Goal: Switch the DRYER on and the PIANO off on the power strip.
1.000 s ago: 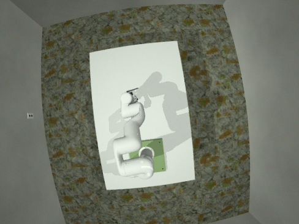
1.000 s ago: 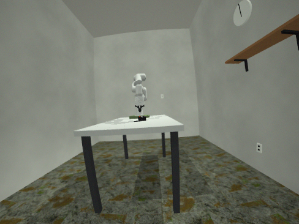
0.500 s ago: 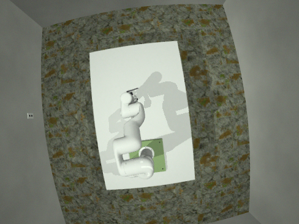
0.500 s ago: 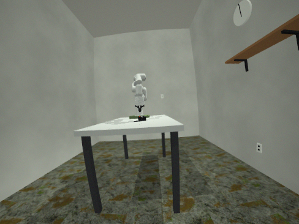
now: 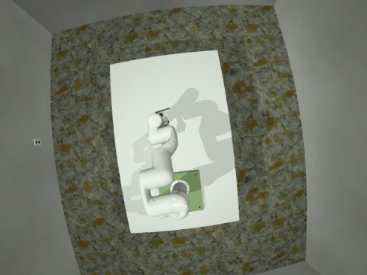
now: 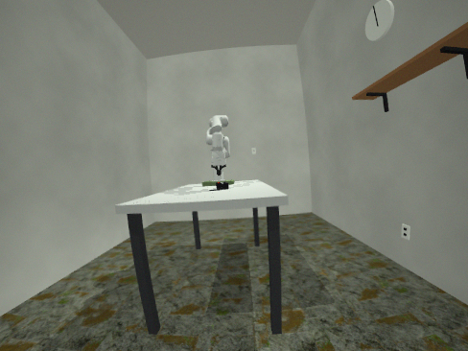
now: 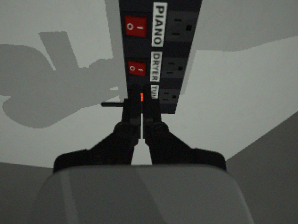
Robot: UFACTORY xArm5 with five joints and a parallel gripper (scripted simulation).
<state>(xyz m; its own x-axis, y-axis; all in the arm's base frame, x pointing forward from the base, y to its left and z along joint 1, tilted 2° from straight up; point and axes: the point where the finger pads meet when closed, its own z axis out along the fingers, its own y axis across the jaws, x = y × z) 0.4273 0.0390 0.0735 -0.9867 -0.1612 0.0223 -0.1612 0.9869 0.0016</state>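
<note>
A dark power strip [image 7: 157, 50] lies flat on the white table, running away from me in the wrist view. It has a red switch [image 7: 136, 26] beside the label PIANO [image 7: 159, 24] and a red switch [image 7: 136, 68] beside the label DRYER [image 7: 156, 67]. A third switch [image 7: 142, 96], lit orange, is mostly hidden behind my fingertips; its label is cut off. My gripper [image 7: 141, 96] is shut and empty, with its tips over the near end of the strip at that third switch. In the side view the gripper [image 6: 219, 169] hangs just above the strip [image 6: 221, 186].
The arm's green base plate [image 5: 188, 189] sits on the near part of the table. The arm [image 5: 162, 165] hides most of the strip from above. A wooden shelf [image 6: 412, 62] hangs on the right wall.
</note>
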